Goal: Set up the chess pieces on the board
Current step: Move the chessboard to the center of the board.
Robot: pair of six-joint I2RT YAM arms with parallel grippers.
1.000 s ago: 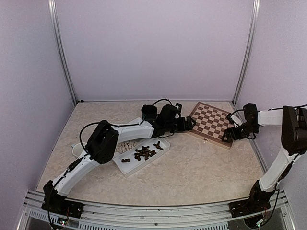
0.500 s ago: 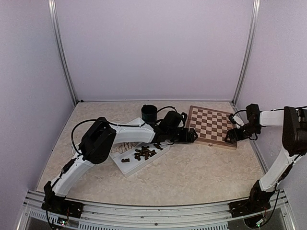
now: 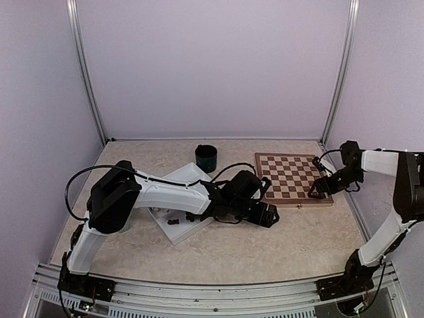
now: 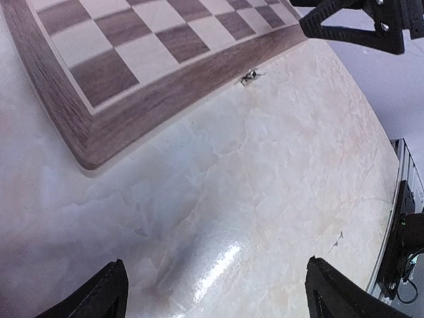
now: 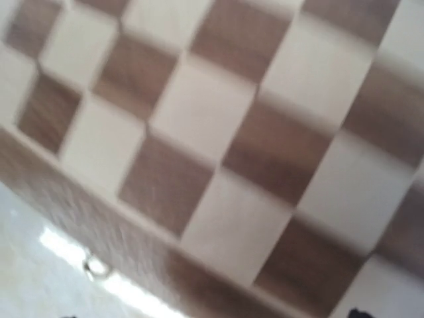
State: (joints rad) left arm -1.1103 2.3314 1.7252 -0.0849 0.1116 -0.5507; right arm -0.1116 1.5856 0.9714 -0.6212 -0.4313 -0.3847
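Chess pieces, seemingly dark, lie in the tray; left pincer apart, right pincer apart.

The square wooden chessboard of dark brown and cream squares, bordered in dark wood, lies flat at the far right of the tabletop, a small clasp on its near edge. A few dark brown turned wooden chess pieces lie in a white tray.
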